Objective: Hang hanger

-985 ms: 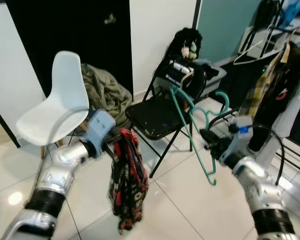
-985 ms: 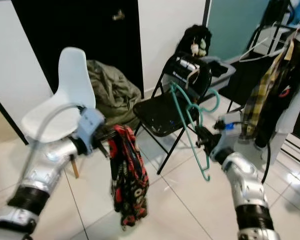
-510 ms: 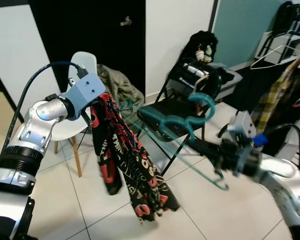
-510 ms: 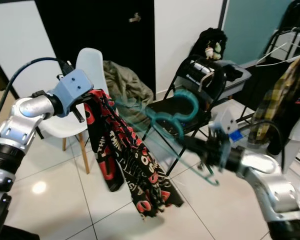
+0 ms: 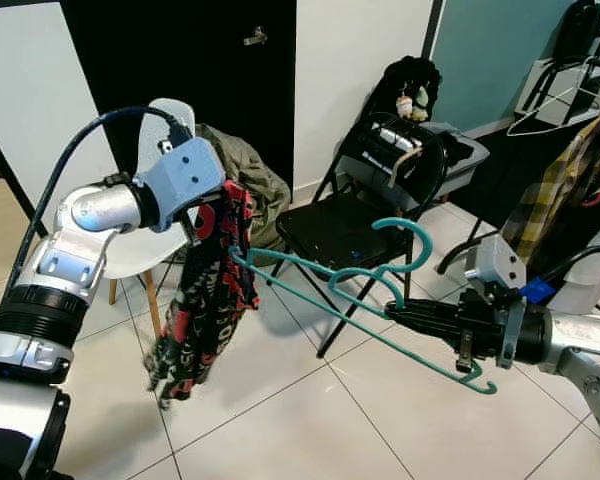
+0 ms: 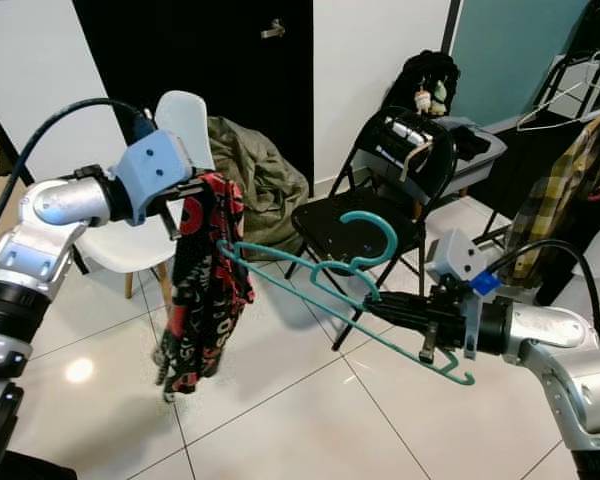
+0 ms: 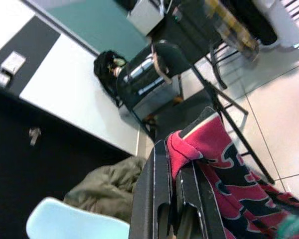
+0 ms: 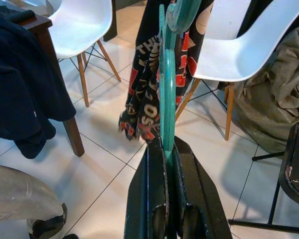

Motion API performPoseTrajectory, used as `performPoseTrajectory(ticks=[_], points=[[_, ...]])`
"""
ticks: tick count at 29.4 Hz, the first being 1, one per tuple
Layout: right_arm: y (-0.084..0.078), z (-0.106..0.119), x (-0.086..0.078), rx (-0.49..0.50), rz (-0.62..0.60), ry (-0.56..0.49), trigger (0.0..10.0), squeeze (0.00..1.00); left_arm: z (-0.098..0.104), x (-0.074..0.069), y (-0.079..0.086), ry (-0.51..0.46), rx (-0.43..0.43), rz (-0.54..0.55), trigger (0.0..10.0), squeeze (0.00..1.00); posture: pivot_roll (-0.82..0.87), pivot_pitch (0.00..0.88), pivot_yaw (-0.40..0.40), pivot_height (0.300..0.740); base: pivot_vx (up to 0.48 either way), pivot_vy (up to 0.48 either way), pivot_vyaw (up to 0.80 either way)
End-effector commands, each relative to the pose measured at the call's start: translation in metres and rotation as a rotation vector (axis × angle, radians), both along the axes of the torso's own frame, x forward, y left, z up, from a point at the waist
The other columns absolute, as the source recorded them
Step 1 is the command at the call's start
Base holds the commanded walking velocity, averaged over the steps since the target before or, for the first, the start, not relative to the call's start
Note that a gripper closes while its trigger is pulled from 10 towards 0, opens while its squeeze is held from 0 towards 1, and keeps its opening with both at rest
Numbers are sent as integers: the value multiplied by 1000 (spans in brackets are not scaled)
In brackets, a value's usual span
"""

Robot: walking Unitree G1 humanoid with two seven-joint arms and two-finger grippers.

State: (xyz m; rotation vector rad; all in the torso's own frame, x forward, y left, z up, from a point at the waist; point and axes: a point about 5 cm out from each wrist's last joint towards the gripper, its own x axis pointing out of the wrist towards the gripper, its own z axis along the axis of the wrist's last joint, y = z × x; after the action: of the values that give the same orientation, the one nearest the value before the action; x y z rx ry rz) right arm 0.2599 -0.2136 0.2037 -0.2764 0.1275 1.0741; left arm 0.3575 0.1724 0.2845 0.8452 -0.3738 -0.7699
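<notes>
Left eye view: my left gripper [image 5: 202,215] sits upper left of centre, fingers clamped on the top of a red-and-black garment [image 5: 205,290] that hangs down from it twd the tile floor [image 5: 310,420]. My right gripper [image 5: 405,318] comes in from lower right, pinched on the teal hanger [image 5: 355,290], which lies nearly flat across mid-frame, hook [image 5: 408,240] curling up at centre right, far tip touching the garment just below the left gripper. Behind: white chair [image 5: 135,250] at left, olive heap [image 5: 250,185], black folding chair [image 5: 345,215] w/ bags in the centre. Right eye view: same layout; at the upper right edge a clothes rack [image 6: 570,90] carries a plaid shirt [image 6: 550,190] and a white wire hanger, well apart from both arms. Left wrist view: the fingers [image 7: 157,199] are shut w/ a fold of the red cloth [image 7: 214,174] bunched between them at bottom centre. Right wrist view: the two black fingers [image 8: 149,209] squeeze the teal bar at bottom centre; it runs straight up the frame to the garment at top centre. Progress, my read: both items are in hand and brought together, but I can't tell if the hanger tip has entered the cloth. Dressing the hanger and getting it over to that rack are left, so I'd call it under halfway.
</notes>
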Motion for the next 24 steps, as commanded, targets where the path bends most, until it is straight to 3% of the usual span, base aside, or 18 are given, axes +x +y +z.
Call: performPoseTrajectory(ticks=[1,14,19,24], points=[[0,6,1,-25,-2,-20,10000,0,6,-5,1,-26,27,-30,10000,0,-46,0,16,740,0,0,0],[-3,26,-7,3,29,-53,10000,0,2,-5,0,-28,88,-54,10000,0,-54,0,19,740,0,0,0],[-4,28,-16,25,84,-21,10000,0,0,-5,1,-23,96,-53,10000,0,-58,0,21,740,0,0,0],[-15,31,-27,-2,109,23,10000,0,0,-5,0,-25,95,-59,10000,0,-59,0,21,740,0,0,0]])
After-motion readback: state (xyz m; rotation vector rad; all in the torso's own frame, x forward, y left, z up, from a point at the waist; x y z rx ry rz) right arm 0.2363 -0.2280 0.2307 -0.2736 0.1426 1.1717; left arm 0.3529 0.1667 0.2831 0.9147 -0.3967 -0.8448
